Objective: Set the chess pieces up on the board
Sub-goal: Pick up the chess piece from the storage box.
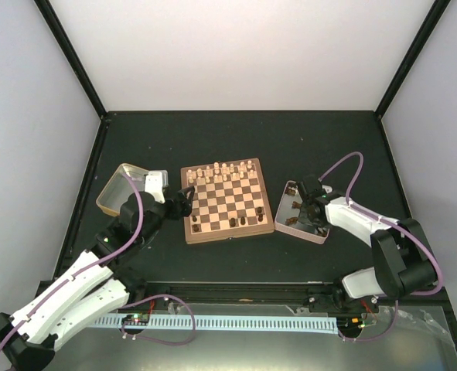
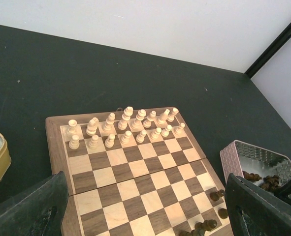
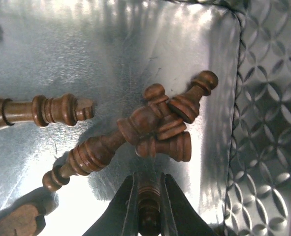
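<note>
Overhead view: even, diffuse light. White back wall [image 1: 236, 54] bright, matte black tabletop [image 1: 305, 147] dim, detail small.

Left wrist view: pale cream wooden chessmen [image 2: 125, 125] crisp, with short soft shadows. The fingers [image 2: 32, 209] of my left pincer [image 2: 150, 201] are blurred at the lower corners.

Right wrist view: shiny embossed metal tray [image 3: 111, 44] glares white along the top. Heaped dark brown wooden chessmen [image 3: 155, 128] sharp. The single dark chessman [image 3: 148, 214] pinched in my right pincer [image 3: 148, 186] is soft-focused.
</note>
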`<action>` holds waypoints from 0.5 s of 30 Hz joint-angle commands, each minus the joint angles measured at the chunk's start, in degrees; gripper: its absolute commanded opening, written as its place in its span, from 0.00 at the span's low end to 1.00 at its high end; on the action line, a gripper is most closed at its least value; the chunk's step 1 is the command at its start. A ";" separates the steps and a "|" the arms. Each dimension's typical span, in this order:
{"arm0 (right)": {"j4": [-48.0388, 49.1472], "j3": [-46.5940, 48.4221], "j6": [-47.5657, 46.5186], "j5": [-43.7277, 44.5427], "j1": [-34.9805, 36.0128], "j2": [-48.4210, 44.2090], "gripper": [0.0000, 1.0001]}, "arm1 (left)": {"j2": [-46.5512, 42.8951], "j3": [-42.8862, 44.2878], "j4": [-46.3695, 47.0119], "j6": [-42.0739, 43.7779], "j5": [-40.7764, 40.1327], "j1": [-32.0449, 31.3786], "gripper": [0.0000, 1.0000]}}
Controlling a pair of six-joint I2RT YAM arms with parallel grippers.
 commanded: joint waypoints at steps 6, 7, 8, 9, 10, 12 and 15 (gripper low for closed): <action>-2.73 3.96 -1.07 -2.74 -0.18 -6.96 0.01 | -0.82 1.10 0.75 0.52 0.63 0.45 0.88; -3.22 4.58 -1.06 -3.68 -0.01 -8.12 0.01 | -0.83 1.02 0.73 0.40 0.63 0.45 0.88; -3.81 5.38 -1.02 -4.46 0.27 -9.23 0.01 | -0.78 0.98 0.75 0.42 0.58 0.50 0.88; -4.27 6.19 -0.98 -5.28 0.66 -10.13 0.01 | -0.82 0.97 0.81 0.36 0.54 0.46 0.88; -4.64 6.97 -0.98 -6.17 1.15 -10.76 0.01 | -0.83 0.97 0.80 0.22 0.54 0.47 0.88; -4.97 8.73 -0.72 -8.00 3.10 -11.29 0.01 | -0.80 0.88 0.92 -0.05 0.24 0.47 0.88; -4.54 11.84 -0.38 -8.70 7.85 -9.42 0.01 | -0.66 0.79 0.67 -0.56 -0.26 0.46 0.88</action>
